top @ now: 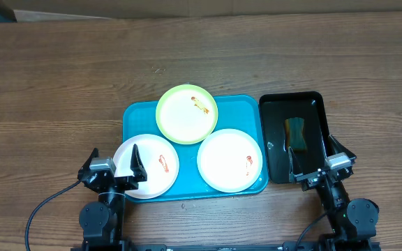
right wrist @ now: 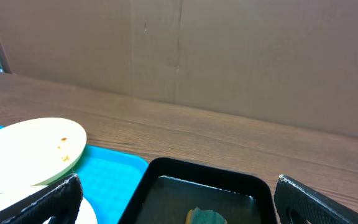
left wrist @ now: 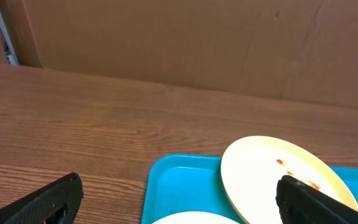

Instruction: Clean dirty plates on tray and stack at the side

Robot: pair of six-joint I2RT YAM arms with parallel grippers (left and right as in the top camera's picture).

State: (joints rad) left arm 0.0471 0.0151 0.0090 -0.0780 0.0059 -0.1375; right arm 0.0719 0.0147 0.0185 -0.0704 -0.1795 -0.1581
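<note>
Three plates lie on the turquoise tray [top: 135,116]. The yellow-green plate [top: 186,113] is at the back, with an orange smear. One white plate [top: 149,167] is at the front left, overhanging the tray's left edge, and one white plate [top: 229,160] is at the front right; both have red smears. My left gripper [top: 114,159] is open and empty over the front-left plate's left edge. My right gripper [top: 315,152] is open and empty over the black tray's near end. The left wrist view shows the tray [left wrist: 179,186] and the yellow-green plate [left wrist: 272,177].
A narrow black tray [top: 275,139] holding water and a green-and-yellow sponge [top: 296,134] stands right of the turquoise tray; it also shows in the right wrist view [right wrist: 166,180]. Brown cardboard [right wrist: 229,50] walls the table's far side. Wooden table [top: 61,90] all round.
</note>
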